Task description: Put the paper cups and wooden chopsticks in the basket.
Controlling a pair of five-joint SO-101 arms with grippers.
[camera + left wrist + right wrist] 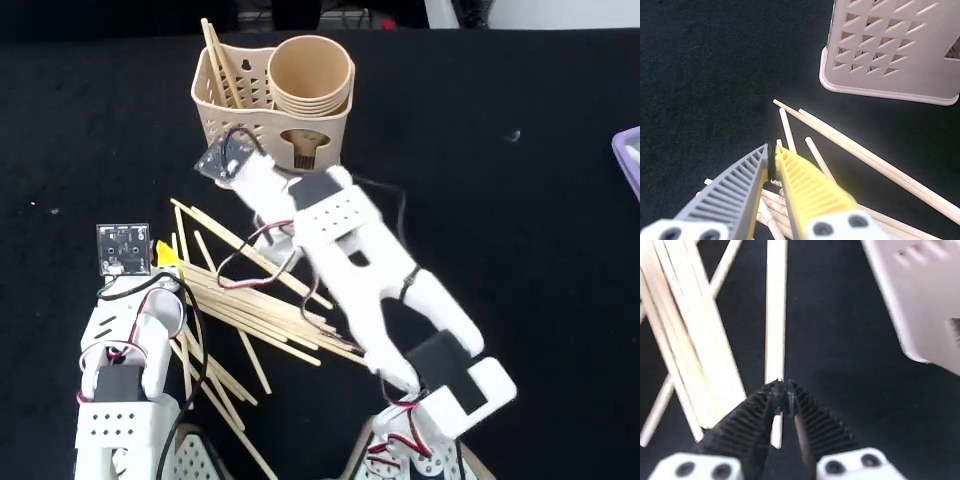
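One basket [225,122] stands at the bench [520,260] rear. It holds one nested stack of tan cups [311,68], four or five rims, and two or three pale chopsticks [221,62]. Over a dozen loose sticks [250,305] lie before it. The right hand [781,388] is clamped on one stick [775,315]. The left hand [771,151] has its jaws together.

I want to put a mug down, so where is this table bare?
Bare black table lies right of the basket, up to the purple object at the edge, and also left of the basket. It is crowded below the basket in the high view, where the wooden chopsticks lie scattered.
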